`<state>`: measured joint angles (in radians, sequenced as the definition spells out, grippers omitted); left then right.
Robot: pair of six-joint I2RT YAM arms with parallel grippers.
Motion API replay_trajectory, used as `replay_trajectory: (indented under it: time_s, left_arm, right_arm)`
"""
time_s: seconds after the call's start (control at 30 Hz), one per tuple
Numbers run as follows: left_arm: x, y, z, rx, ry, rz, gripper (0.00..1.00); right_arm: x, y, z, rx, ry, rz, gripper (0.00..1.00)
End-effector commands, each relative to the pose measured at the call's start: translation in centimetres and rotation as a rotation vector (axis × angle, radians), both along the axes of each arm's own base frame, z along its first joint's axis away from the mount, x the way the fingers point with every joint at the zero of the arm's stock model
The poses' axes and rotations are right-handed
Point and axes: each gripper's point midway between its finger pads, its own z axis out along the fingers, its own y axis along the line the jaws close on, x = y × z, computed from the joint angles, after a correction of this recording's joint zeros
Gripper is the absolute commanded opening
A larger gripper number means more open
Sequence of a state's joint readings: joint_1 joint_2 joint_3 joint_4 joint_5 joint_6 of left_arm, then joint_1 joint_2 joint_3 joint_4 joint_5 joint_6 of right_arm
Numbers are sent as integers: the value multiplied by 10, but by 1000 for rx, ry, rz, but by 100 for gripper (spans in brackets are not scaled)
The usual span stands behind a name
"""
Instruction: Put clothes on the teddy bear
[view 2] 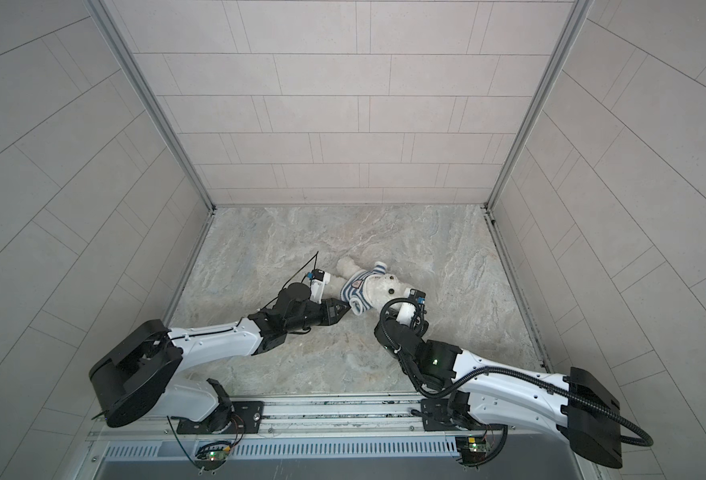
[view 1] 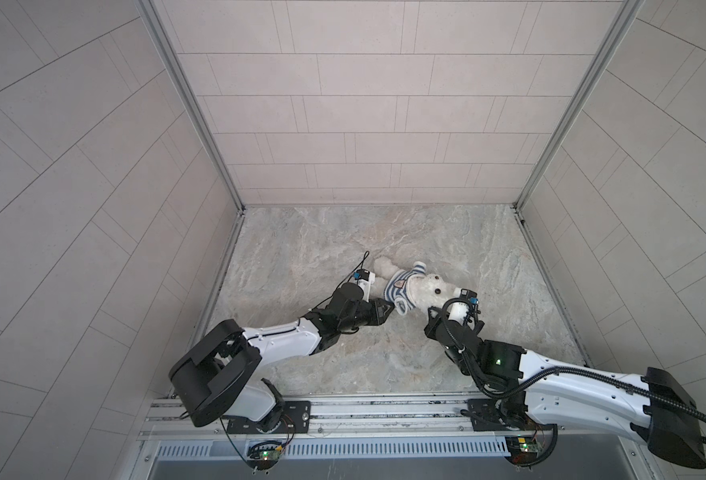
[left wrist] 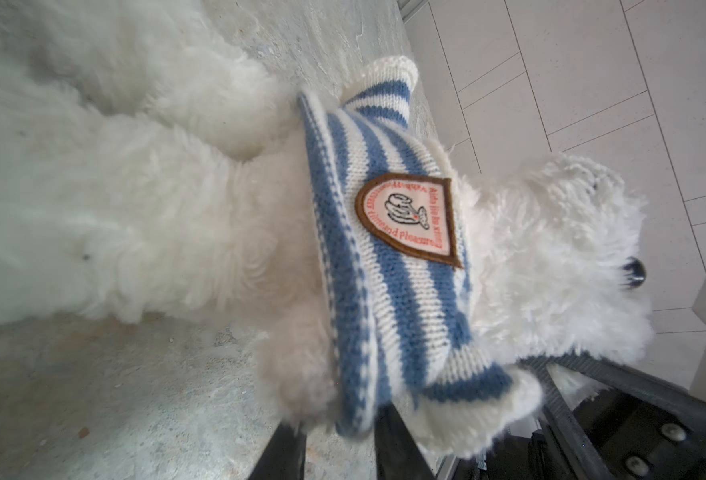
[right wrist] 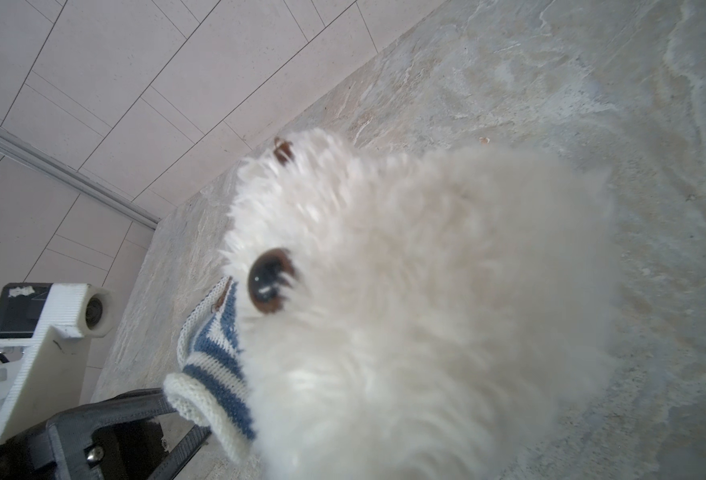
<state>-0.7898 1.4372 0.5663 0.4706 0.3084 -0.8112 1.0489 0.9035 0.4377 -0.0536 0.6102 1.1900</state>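
Teddy bear (view 1: 424, 286), small, of fluffy white plush with dark bead eyes: lies on its back about midway across the grey marbled desk (view 1: 343, 357), head toward the right edge, legs toward the far left corner. Wears a blue-and-white striped knitted shirt (view 1: 399, 287) with a brown-edged badge (left wrist: 409, 220), bunched round the chest and leaving belly and legs bare. Cannot tell whether the arms sit in the sleeves.

Looks very light and squashy, so likely to slide or lift with any tug rather than resist. Carries nothing fragile apart from the glossy eyes. Offers loose, slippery fur to hard pads, so better taken by an ear, a limb or across the head than by fur alone. Stretchy, grippy knit, best taken at the ribbed hem or a cuff.

Left hand (view 1: 389, 309): pinches the shirt's lower edge beside the near sleeve. Right hand (view 1: 446, 300): closed at the bear's head, fingers hidden behind fur; cannot tell whether it has caught an ear or fur.
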Motion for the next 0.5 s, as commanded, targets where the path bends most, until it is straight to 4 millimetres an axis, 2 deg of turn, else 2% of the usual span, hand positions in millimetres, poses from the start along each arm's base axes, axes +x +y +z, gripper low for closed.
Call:
replay_trajectory:
  time_s: [0.0,0.2,0.33,0.47]
  left_arm:
    - [13,-7,13,-29,-53,10,31]
    - [21,-15,19,-63,-62,17,28]
    - [25,-18,21,-74,-68,22,14]
    - [27,-14,20,-75,-61,34,10]
  right_arm:
    - [4,2,15,59,-32,-34,0]
    - [5,4,16,64,-33,-30,0]
    - [5,5,16,65,-33,-29,0]
    - [4,3,18,67,-36,-31,0]
